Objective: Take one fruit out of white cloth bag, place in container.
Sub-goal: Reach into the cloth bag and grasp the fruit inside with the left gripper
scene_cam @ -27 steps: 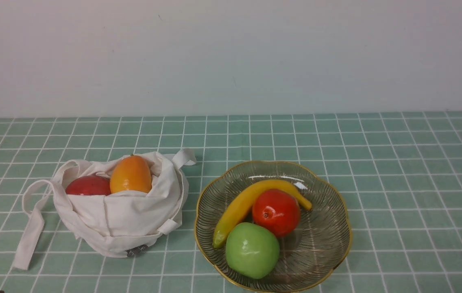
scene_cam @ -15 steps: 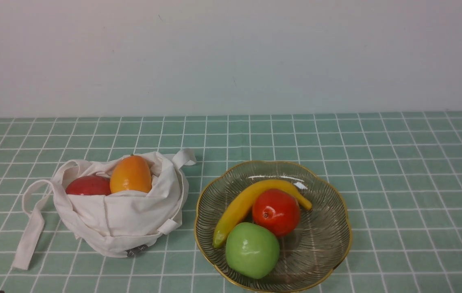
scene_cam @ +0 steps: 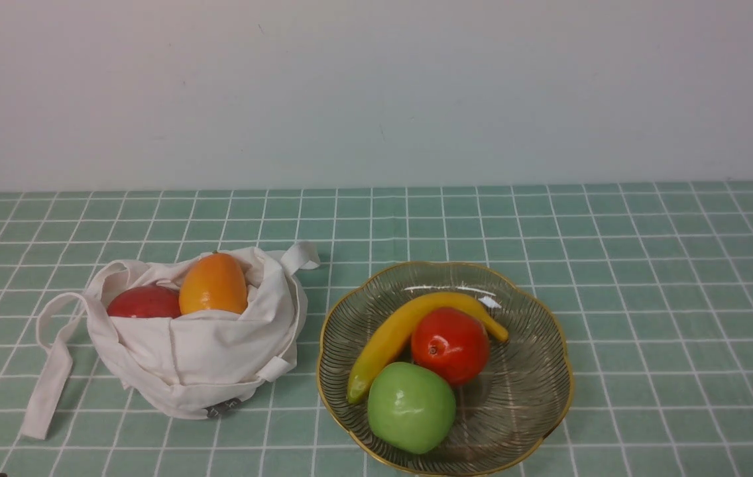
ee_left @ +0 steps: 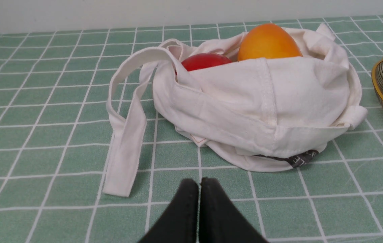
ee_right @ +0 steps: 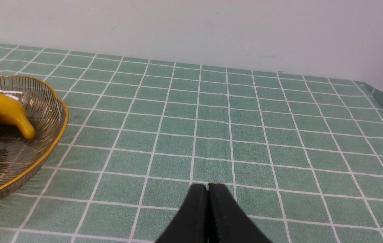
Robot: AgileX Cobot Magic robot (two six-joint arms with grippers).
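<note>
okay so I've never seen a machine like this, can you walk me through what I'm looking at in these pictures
It's a robot with two arms, each ending in a pincer. The front view looks forward from between the arms; the other two current pictures come from cameras on its wrists. The left pincer and right pincer are both shut, with nothing in them.

On the green checked tablecloth, toward the robot's left, sits a white cloth bag with a mango and a dark red fruit showing at its mouth. Beside it, a ribbed glass bowl with a gold rim holds a banana, a red fruit and a green apple.
</note>
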